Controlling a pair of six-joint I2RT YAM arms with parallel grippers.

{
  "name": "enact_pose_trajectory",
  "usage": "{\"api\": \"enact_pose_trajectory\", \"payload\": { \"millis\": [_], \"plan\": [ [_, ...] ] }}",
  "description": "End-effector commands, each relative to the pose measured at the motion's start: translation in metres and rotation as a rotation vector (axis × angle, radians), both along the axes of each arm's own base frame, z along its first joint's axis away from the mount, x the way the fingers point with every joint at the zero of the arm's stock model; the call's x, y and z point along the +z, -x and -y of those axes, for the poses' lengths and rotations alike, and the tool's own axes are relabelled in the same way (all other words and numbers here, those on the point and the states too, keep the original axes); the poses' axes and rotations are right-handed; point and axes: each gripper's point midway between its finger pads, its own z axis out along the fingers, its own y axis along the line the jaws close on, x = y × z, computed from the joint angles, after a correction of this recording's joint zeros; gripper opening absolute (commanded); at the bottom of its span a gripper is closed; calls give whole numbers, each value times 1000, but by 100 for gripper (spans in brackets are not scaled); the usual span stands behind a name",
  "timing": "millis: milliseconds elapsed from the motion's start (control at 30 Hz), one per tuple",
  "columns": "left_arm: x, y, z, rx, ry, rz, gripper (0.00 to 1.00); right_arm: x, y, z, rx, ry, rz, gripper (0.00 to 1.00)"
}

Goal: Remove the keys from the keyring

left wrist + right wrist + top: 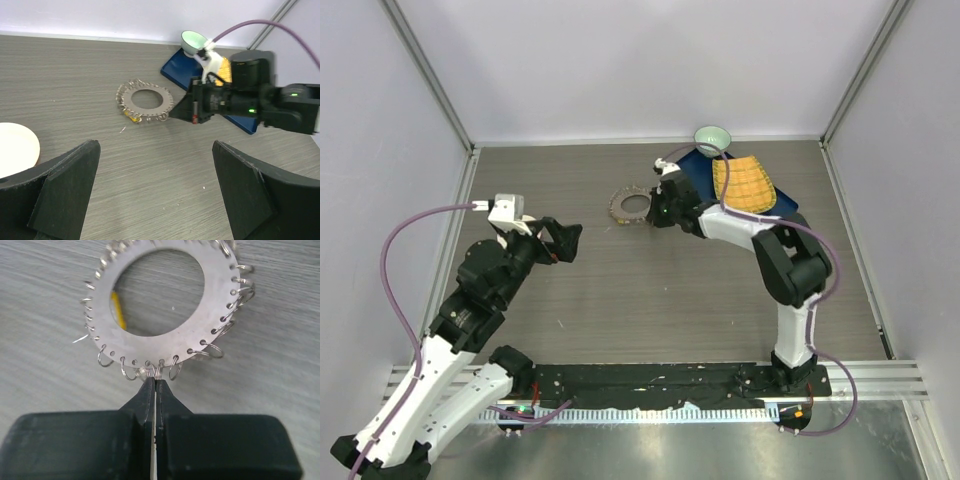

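Right gripper: pinched tight on a small wire loop.
Keyring: flat on the table.
Left gripper: spread wide, holding nothing.

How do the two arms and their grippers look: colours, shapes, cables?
The left arm and right arm have black joints and white shells; a purple cable runs along each. The left gripper and right gripper are black, with wedge-shaped fingers.
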Motion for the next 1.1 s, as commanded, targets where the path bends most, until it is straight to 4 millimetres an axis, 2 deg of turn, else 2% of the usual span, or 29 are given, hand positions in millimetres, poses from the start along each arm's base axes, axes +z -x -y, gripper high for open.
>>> {"api": "enact_pose_trajectory", "payload": {
  "millis": [0,33,67,133,167,267,300,333,400,467,500,533,567,600,667,833,900,933,967,1000,1033,1067],
  "plan": [
    [5,-5,1,0,5,37,100,90,16,-3,27,-141,136,1],
    [2,-6,2,0,0,35,100,87,23,0,25,-141,121,1],
    [0,-7,5,-10,2,36,100,101,29,3,27,-158,142,1],
    [-4,-8,9,-30,-9,32,99,98,41,8,27,-160,120,1],
    [-5,-8,11,-43,-16,36,99,108,45,11,16,-179,126,1],
    [-10,-12,8,-26,-43,32,99,108,64,21,-15,-198,76,1],
    [-10,-11,7,-25,-56,37,99,125,72,24,-18,-224,91,1],
    [-11,-12,6,-21,-61,39,98,125,80,28,-23,-231,80,1],
    [-12,-13,4,-10,-65,37,98,146,99,31,-30,-267,72,1],
    [-13,-13,3,-3,-76,40,97,154,114,35,-43,-264,68,1],
    [-12,-14,3,-5,-81,44,97,153,125,38,-50,-251,41,1],
    [-13,-14,3,-5,-89,45,97,165,142,34,-25,-272,54,1],
    [-14,-15,3,-3,-90,44,97,167,151,32,-18,-282,47,1],
    [-13,-15,2,1,-89,45,97,167,154,38,-62,-268,53,1],
    [-12,-15,2,2,-81,45,97,169,166,37,-86,-301,27,1],
    [-8,-13,-1,16,-63,50,97,133,160,42,-164,-228,-14,1],
    [-7,-15,-7,61,-36,46,98,116,151,37,-181,-200,-30,1],
    [-7,-15,-10,76,-31,48,97,117,144,33,-193,-196,-26,1],
    [-6,-15,-10,81,-28,48,98,98,139,27,-197,-156,-63,1],
    [-6,-16,-13,96,-28,50,98,93,134,22,-194,-143,-73,1],
    [-6,-15,-14,101,-29,51,98,99,126,14,-193,-152,-66,1],
    [-6,-15,-15,104,-28,51,98,92,120,9,-192,-138,-75,1]
  ]
}}
